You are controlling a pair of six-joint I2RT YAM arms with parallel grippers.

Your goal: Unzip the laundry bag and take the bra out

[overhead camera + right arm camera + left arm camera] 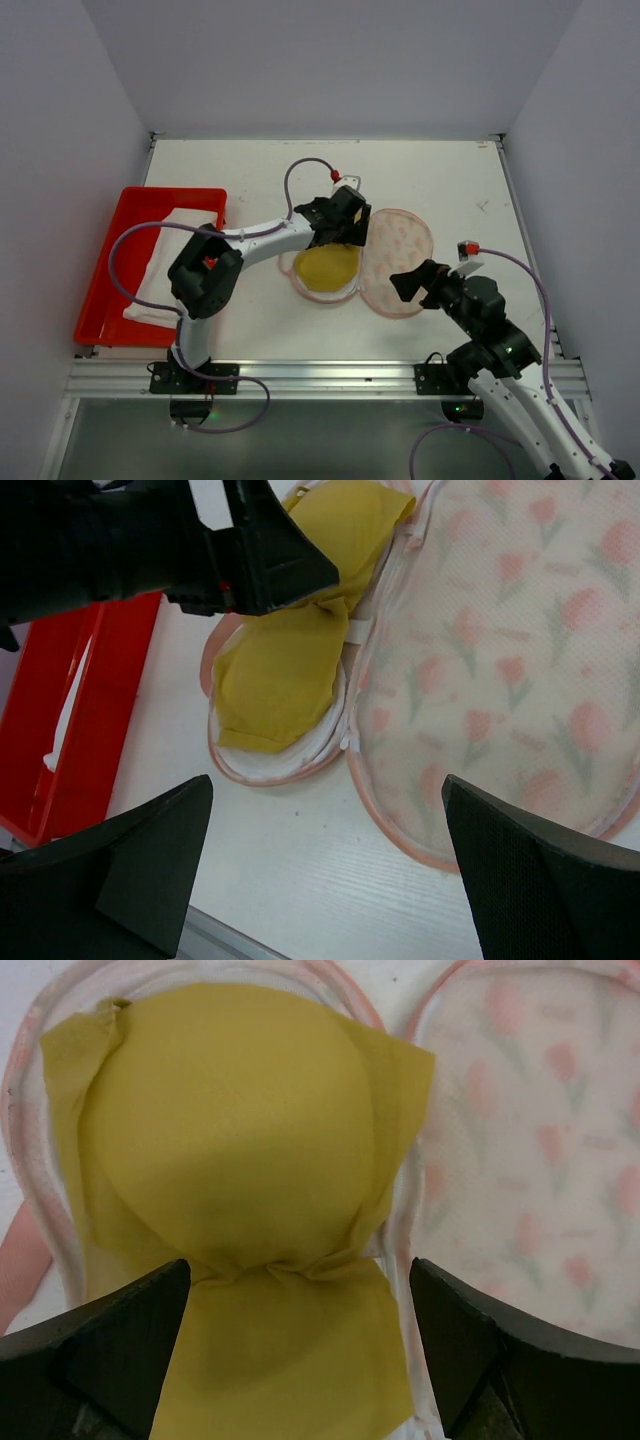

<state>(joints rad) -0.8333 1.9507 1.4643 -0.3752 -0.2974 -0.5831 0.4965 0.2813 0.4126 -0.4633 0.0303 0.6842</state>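
Yellow: one bra (328,268) in one opened laundry bag (402,262); left end effector (297,1290), right end effector (325,785) both wide.

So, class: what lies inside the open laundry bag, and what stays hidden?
The mustard bra lies in the left half of the open laundry bag. Anything beneath the bra is covered; from above, the left pincer hides its far end.

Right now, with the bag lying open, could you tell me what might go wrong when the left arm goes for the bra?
1. The left gripper hangs open over the bra, which lies flat in the laundry bag; a deep pinch may catch the lining too.
2. The right gripper is open and holds nothing, so the bag could be dragged along with the bra.
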